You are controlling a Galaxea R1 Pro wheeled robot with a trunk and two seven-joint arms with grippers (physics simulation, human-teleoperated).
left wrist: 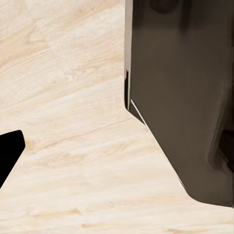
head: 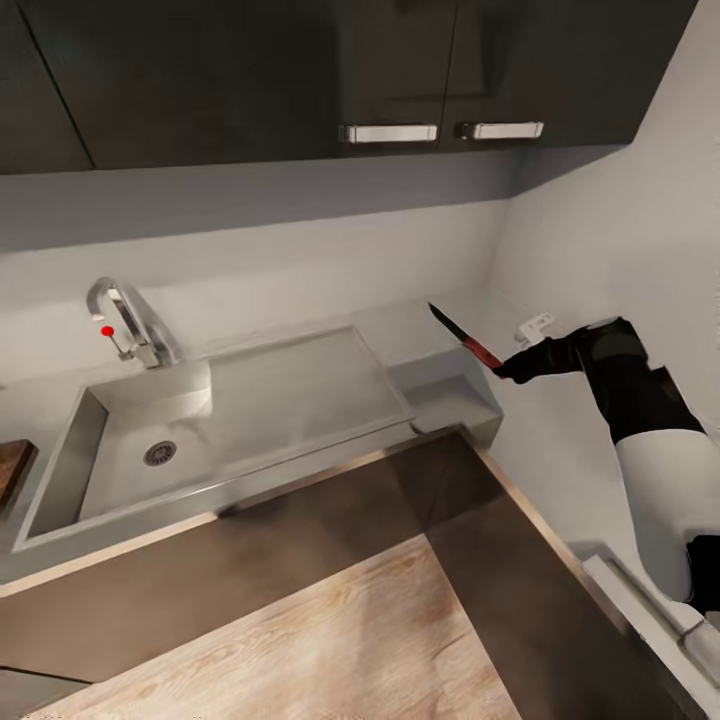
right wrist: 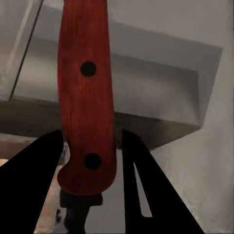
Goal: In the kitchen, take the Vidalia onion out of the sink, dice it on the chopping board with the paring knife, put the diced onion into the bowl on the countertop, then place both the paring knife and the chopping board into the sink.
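Jaws of the right gripper (right wrist: 92,161) stand closed around the red handle of the paring knife (head: 466,341), held in the air above the right end of the countertop (head: 440,385), to the right of the sink (head: 215,420). The knife's long axis tilts, its dark pointed blade aiming up and toward the grey back wall. Two dark rivets mark the wood-grain handle. One dark finger of the left gripper (left wrist: 9,153) shows above the light wood floor (left wrist: 68,146); whether its jaws are open cannot be told.
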